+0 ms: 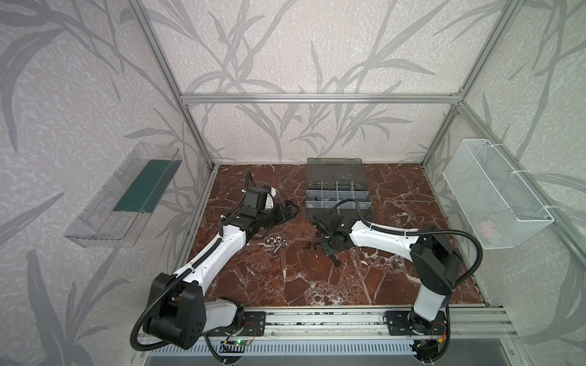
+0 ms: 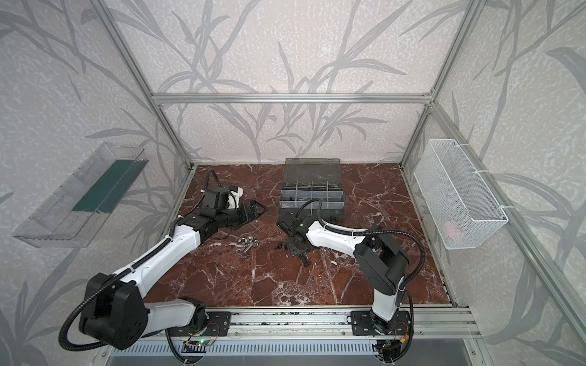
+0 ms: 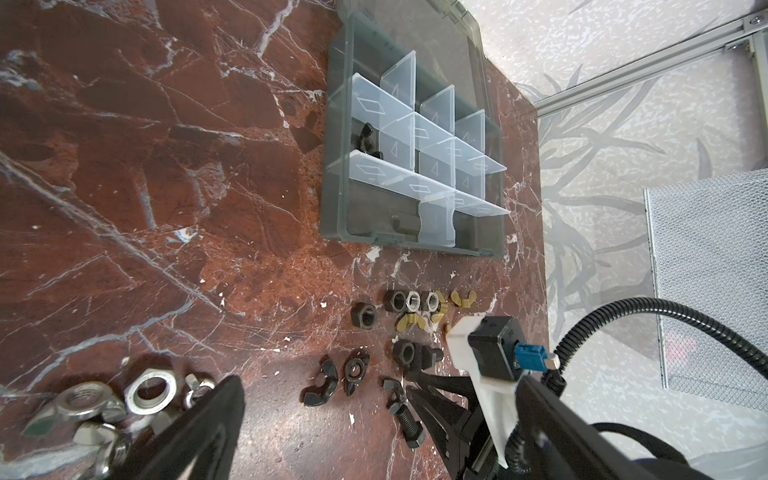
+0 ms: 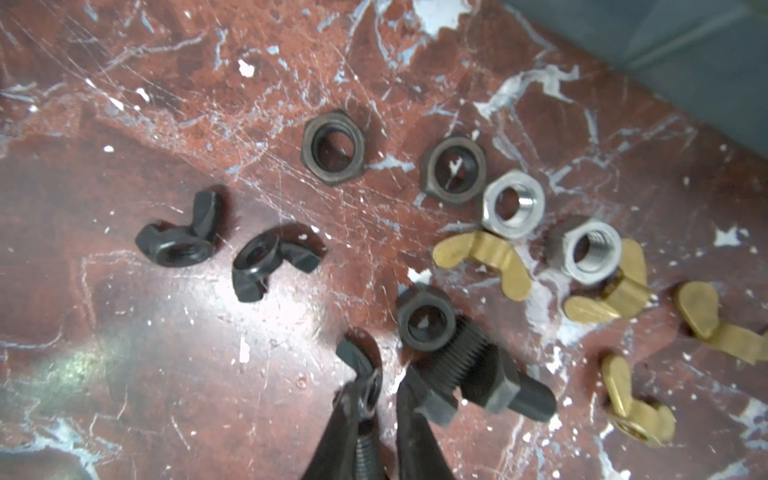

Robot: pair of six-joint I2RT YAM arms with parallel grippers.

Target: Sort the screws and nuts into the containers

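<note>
The right claw (image 4: 380,415) sits low on the worktop (image 4: 166,353), fingers slightly parted around a black screw (image 4: 365,399) (grip uncertain); the left claw (image 1: 290,210) gapes wide, empty.

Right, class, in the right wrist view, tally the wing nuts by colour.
Brass wing nuts: 4
Black wing nuts: 3
Total: 7

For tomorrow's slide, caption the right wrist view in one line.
Right gripper poised over a black wing nut on a bolt, among black, silver and brass nuts on red marble.
</note>
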